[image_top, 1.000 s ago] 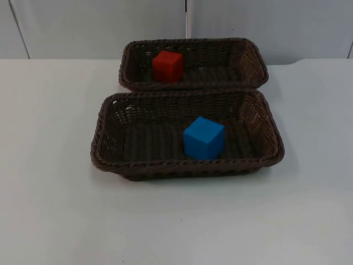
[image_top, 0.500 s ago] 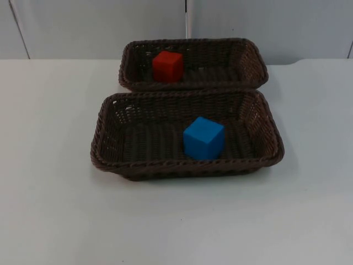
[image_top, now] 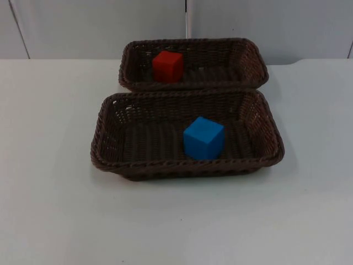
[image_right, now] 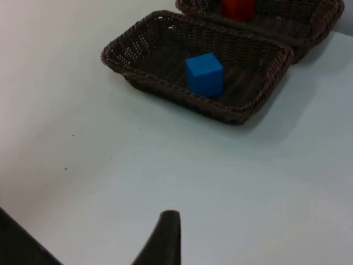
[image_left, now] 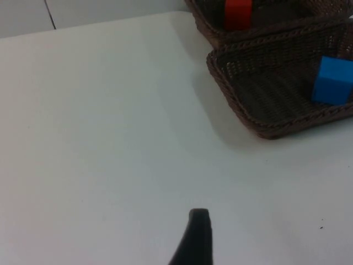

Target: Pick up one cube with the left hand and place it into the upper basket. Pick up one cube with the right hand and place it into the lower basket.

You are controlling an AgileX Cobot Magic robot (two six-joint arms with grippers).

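Note:
A red cube (image_top: pixel 167 66) rests in the upper brown wicker basket (image_top: pixel 193 41), toward its left side. A blue cube (image_top: pixel 203 138) sits in the lower brown wicker basket (image_top: pixel 187 165), right of its middle. The left wrist view has the left gripper (image_left: pixel 196 234) over bare table, well back from the lower basket (image_left: pixel 234 96), with the blue cube (image_left: pixel 333 80) and red cube (image_left: pixel 238 13) beyond. The right gripper (image_right: pixel 165 234) also hangs over bare table, far from the lower basket (image_right: pixel 165 85) and its blue cube (image_right: pixel 204 74). Both arms wait.
The two baskets stand close together, long sides almost touching, near the grey partition wall (image_top: pixel 99 27). White table top (image_top: pixel 176 221) spreads in front of the baskets and to both sides.

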